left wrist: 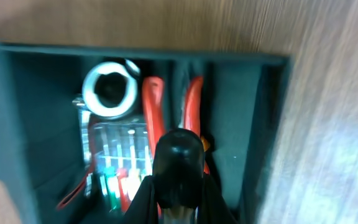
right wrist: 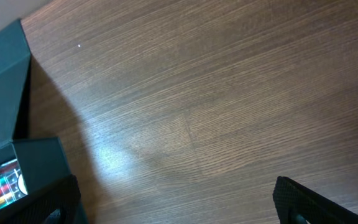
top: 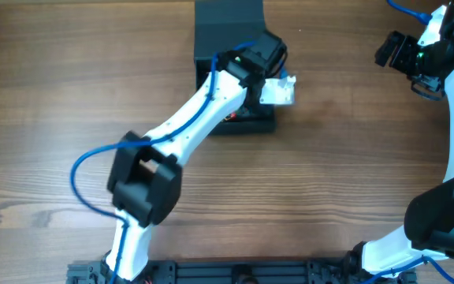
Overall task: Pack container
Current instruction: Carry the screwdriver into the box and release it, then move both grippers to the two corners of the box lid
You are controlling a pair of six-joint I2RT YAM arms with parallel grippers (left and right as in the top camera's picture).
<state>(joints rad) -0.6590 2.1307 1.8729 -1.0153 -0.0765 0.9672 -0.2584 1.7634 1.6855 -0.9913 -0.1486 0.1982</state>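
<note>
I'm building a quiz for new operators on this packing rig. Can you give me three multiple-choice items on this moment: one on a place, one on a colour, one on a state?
1. Where is the left gripper?
A. over the open container
B. beside the right arm
C. resting on the table

2. What colour are the two long handles in the container?
A. blue
B. red
C. yellow

3. How is the right gripper?
A. shut on a tool
B. shut, empty
C. open, empty

Key: 1 A, its wrist view looks straight into the container; 2 B, both show red beside the silver ring; 3 C, its fingers stand wide apart over the table.
</note>
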